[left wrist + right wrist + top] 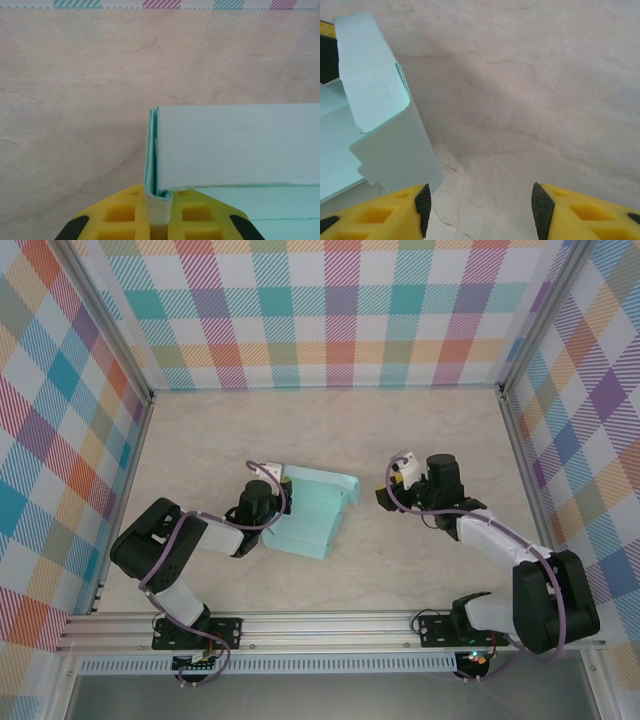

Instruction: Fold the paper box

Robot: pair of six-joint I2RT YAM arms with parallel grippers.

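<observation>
The whole surface is viewed steeply from above its near edge. Both wrist views are taken close and low over it; the paper box is shared by all three views.

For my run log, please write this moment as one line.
left end effector: shut on paper box edge | right end effector: open, empty, beside box | box: partly folded

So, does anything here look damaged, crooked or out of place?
Nothing stands out. The paper box is half folded, one wall raised, with no tear or crushing visible. The left gripper is shut on a doubled edge of it; the right gripper is open beside it, over the table.
</observation>
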